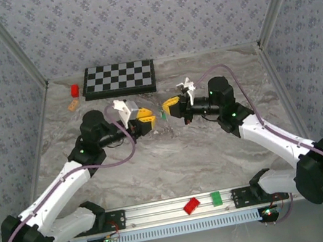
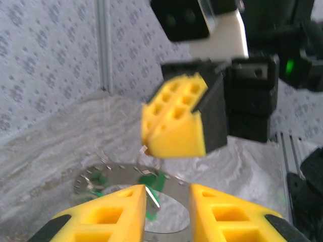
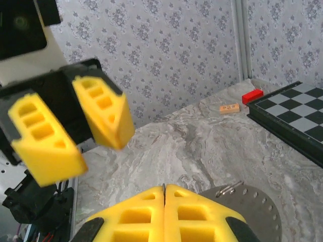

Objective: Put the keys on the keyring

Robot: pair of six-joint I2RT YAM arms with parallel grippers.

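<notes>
Overhead, two arms meet nose to nose at the middle of a marbled tabletop (image 1: 175,162). The left tool (image 1: 144,123) is released: its yellow fingers (image 2: 113,214) stand apart with a clear gap between them. The right tool (image 1: 171,105) is clenched, its pads pressed flat together; whether it pinches anything cannot be told. The keyring (image 2: 123,175), a flat grey metal ring, sits low between the two tools, just beyond the left tool's fingertips and just beside the right tool's tips. The keys (image 2: 150,180) show as small green heads at the ring's surface; their number is unclear. A chessboard (image 1: 119,79) lies at the far edge, a red block (image 1: 74,89) beside it.
</notes>
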